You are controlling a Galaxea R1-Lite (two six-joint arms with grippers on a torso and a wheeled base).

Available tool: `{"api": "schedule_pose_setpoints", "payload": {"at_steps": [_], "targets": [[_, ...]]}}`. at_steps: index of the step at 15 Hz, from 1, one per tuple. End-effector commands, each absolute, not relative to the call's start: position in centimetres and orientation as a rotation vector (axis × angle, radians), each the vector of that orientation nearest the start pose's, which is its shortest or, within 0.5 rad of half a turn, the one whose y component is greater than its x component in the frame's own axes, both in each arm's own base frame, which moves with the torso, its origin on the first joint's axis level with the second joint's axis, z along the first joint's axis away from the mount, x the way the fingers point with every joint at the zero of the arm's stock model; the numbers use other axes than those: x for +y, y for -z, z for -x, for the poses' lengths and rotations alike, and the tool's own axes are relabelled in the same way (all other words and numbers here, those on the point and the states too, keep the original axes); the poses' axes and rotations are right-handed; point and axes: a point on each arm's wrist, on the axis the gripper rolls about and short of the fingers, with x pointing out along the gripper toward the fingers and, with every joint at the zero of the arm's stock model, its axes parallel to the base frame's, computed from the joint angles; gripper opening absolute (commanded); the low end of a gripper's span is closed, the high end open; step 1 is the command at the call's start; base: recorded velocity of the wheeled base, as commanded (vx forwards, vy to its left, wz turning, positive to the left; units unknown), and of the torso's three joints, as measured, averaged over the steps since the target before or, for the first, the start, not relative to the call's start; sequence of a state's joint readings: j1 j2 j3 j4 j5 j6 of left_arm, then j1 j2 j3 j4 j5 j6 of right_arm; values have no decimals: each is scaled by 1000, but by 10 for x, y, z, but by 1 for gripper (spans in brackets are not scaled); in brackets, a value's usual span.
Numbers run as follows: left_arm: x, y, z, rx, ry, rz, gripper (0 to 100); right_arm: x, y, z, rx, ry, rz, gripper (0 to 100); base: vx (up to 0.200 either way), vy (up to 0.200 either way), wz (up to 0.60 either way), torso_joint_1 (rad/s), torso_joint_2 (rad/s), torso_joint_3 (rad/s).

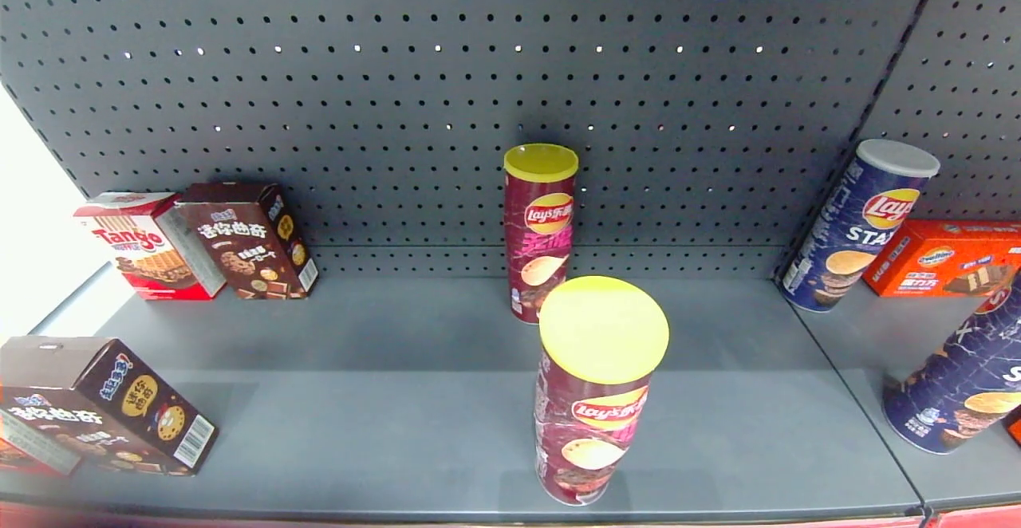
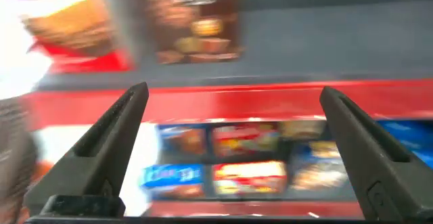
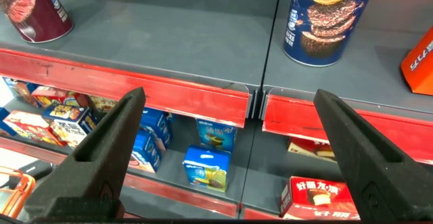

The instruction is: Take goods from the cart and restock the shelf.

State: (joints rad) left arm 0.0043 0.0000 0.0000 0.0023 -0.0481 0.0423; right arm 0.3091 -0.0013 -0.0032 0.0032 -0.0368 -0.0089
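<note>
Front maroon can: stands on its base near the shelf's front edge, about mid-width, long axis vertical, yellow lid up, printed face toward the head camera.
Back maroon can: same kind, also upright with its lid up, against the pegboard and straight behind the front one; the two are apart, with bare shelf between them.
Shelf: grey metal with a red strip along its front edge.
Left tool: jaws spread wide with nothing between them, in front of the red strip, facing the shelf's left end; this view is blurred.
Right tool: jaws also wide apart and empty, in front of the strip near the joint between two shelf sections.
Left neighbours: a red-and-white wafer box and a brown cookie box sit side by side at the back; another brown box lies at the front left corner, well apart from both cans.
Right neighbours: a blue can stands at the back of the next section beside an orange box; a second blue can sits nearer the front, cut by the frame edge.
Below: small blue boxes and other packets fill the lower shelf.
</note>
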Motion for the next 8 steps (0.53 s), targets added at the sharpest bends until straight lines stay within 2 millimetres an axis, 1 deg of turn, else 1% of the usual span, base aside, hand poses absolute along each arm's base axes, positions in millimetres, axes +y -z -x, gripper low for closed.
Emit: {"api": "schedule_pose_setpoints", "payload": {"at_steps": [1,3,6,7,8], "targets": [[-1,-76,23,5,42,-40,100,-8,-76,22,-1,-272,9,100,0,0,0,0,0,0],[-1,-76,23,4,37,-35,100,-7,-76,22,-2,-307,11,100,0,0,0,0,0,0],[-1,-76,23,5,40,-38,100,-7,-77,22,-1,-295,-13,100,0,0,0,0,0,0],[-1,-76,23,5,40,-38,100,-8,-86,24,-36,-279,-22,100,0,0,0,0,0,0],[-1,-76,23,5,43,-41,100,-5,-152,16,-4,-327,-16,100,0,0,0,0,0,0]]}}
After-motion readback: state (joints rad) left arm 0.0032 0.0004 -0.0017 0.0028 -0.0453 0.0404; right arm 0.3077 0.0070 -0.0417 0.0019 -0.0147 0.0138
